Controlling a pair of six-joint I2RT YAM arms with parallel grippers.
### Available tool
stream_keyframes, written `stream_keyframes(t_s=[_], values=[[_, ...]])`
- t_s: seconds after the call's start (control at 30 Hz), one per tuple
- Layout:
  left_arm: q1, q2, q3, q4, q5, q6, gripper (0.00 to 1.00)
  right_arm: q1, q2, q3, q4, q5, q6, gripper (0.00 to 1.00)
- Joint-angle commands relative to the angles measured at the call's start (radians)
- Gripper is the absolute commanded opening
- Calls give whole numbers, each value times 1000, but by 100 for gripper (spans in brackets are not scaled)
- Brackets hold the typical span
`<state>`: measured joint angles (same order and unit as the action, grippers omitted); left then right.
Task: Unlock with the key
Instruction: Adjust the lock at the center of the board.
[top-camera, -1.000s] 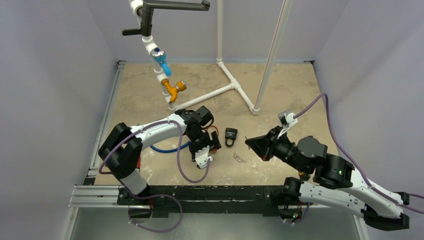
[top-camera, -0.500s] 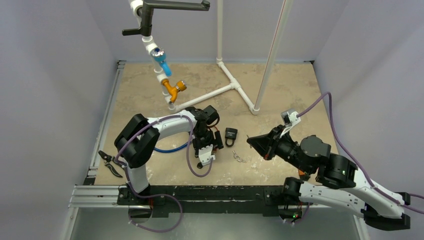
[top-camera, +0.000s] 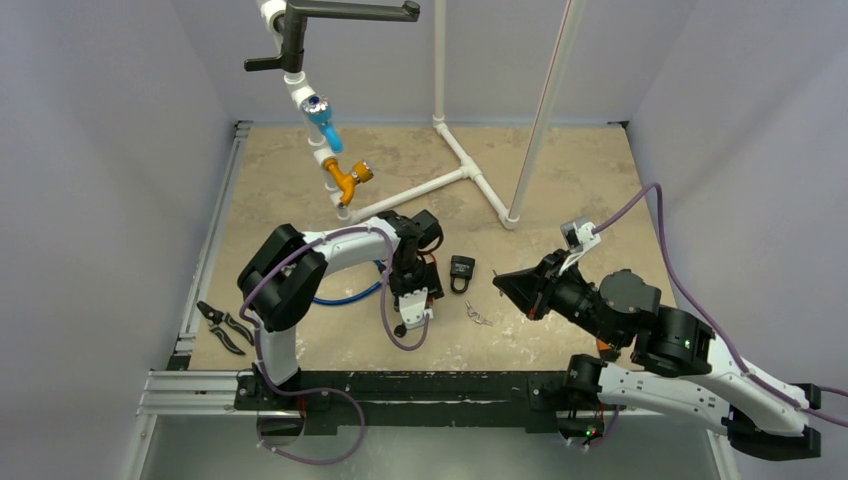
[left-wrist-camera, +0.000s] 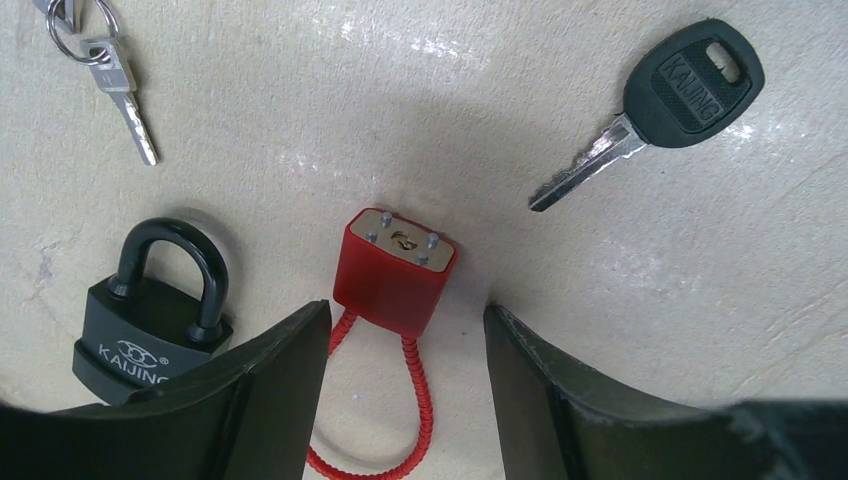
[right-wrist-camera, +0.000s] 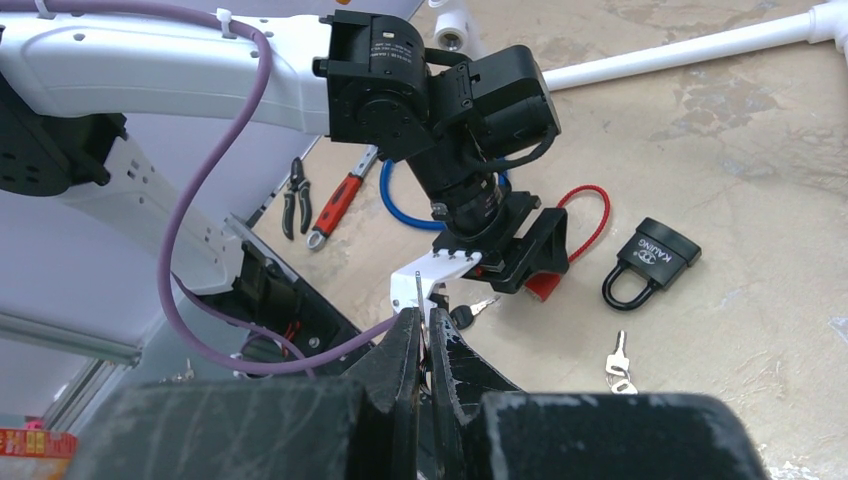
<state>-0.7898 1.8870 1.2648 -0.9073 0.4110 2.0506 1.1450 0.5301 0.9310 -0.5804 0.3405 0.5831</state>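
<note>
A red cable lock (left-wrist-camera: 395, 275) lies on the table with its keyhole facing up, its red cable (left-wrist-camera: 425, 400) looping back between my left gripper's fingers. My left gripper (left-wrist-camera: 407, 310) is open and straddles the lock body without touching it; from above it (top-camera: 415, 300) covers the lock. My right gripper (right-wrist-camera: 425, 320) is shut on a thin key whose blade (right-wrist-camera: 418, 290) sticks out past the fingertips. It hovers right of the left gripper (right-wrist-camera: 510, 260). A black-headed key (left-wrist-camera: 660, 100) lies beside the red lock.
A black padlock (top-camera: 461, 270) and a ring of small silver keys (top-camera: 478, 316) lie between the arms. Pliers (top-camera: 222, 325) lie at the left edge, a blue cable (top-camera: 340, 297) under the left arm. A white pipe frame (top-camera: 455, 150) stands behind.
The left arm has swung its elbow rightward, uncovering the pliers, and its gripper has settled over the red lock with the jaws narrowing. The right arm has barely moved.
</note>
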Motion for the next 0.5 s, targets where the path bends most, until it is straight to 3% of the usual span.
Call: stream_keyframes(t_s=[0.0, 0.33, 0.47], values=[[-23, 7, -6, -48, -31, 628, 58, 0, 1, 32, 5, -7, -1, 0], [-70, 51, 36, -41, -63, 626, 50, -1, 2, 28, -3, -17, 12, 0], [-66, 43, 28, -42, -49, 622, 38, -1, 2, 31, -10, -17, 14, 0]])
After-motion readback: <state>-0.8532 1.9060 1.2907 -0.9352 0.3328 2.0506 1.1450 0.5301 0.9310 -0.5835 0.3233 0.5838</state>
